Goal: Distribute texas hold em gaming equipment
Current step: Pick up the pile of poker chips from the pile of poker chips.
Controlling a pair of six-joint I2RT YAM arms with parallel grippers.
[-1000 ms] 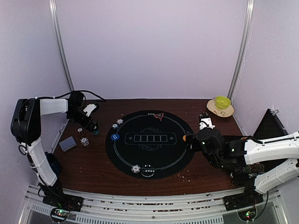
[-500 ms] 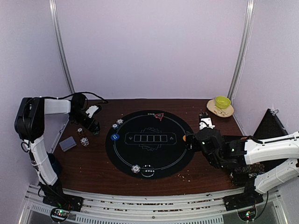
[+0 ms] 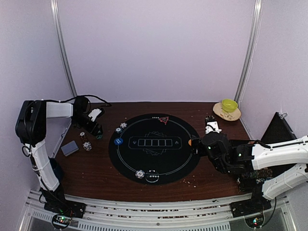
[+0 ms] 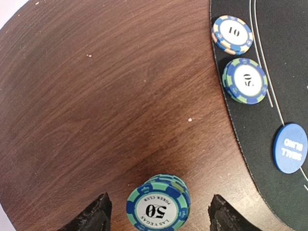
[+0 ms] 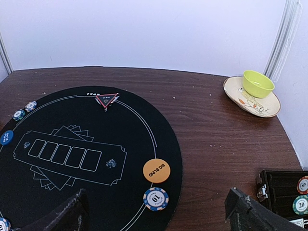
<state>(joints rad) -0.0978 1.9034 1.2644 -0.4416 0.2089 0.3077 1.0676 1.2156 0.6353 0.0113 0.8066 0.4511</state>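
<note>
1. Stack of 50 chips [image 4: 159,208]: on wood, just off black mat [image 4: 288,72].
2. Likely rigid, light, slippery; pinch opposite rims, low.
3. Left gripper [image 4: 161,215]: spread, straddling stack. Right gripper [image 5: 159,214]: spread, empty, at mat's edge.

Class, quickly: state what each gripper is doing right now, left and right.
Left gripper: open, fingers either side of the stack of 50 chips, not gripping it.
Right gripper: open, holding nothing.

An orange button disc [image 5: 156,170] lies just beyond a chip [image 5: 155,198] marked 10, at the right edge of the black mat [image 5: 139,137]. A red triangle marker [image 5: 107,99] sits at its far rim
</note>
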